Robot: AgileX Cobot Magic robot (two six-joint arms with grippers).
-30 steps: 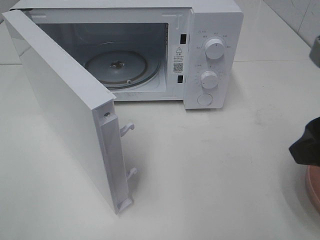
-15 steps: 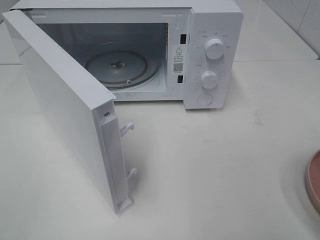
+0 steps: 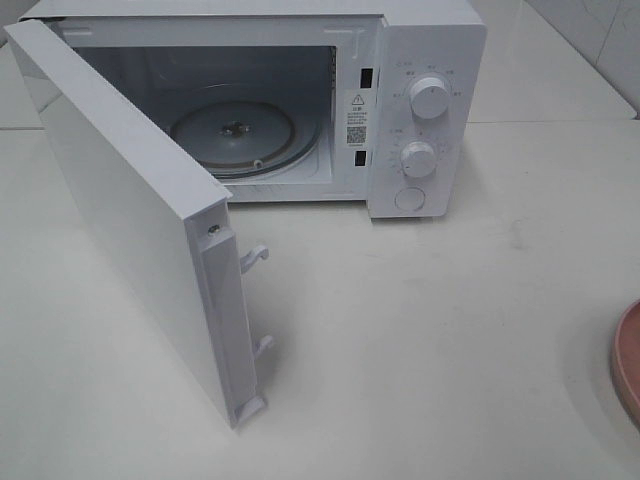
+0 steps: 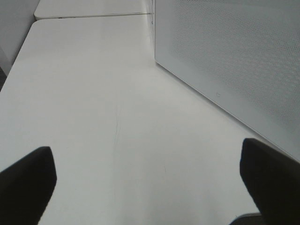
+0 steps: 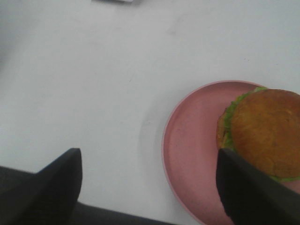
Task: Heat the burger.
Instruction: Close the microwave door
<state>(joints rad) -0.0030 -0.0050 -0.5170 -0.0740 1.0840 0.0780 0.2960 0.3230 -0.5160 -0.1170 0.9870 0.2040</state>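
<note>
The burger (image 5: 265,133), a golden-brown bun over green lettuce, sits on a reddish-pink plate (image 5: 187,150) in the right wrist view. My right gripper (image 5: 150,187) hovers over the plate's near rim, open, with only table and plate between its fingers. One dark finger (image 5: 253,187) overlaps the burger's edge in that view. The white microwave (image 3: 420,90) stands at the back with its door (image 3: 130,220) swung wide open and the glass turntable (image 3: 235,135) bare. My left gripper (image 4: 145,187) is open above the table, beside the door's outer face (image 4: 234,61).
In the high view only the plate's rim (image 3: 628,360) shows, at the right edge. Neither arm shows in that view. The open door juts far out over the left half of the white table (image 3: 420,330). Two knobs (image 3: 428,97) sit on the microwave's panel.
A second ago the dark right arm showed at the high view's right edge above the plate; it has since drawn out of that view. The microwave and door have not moved.
</note>
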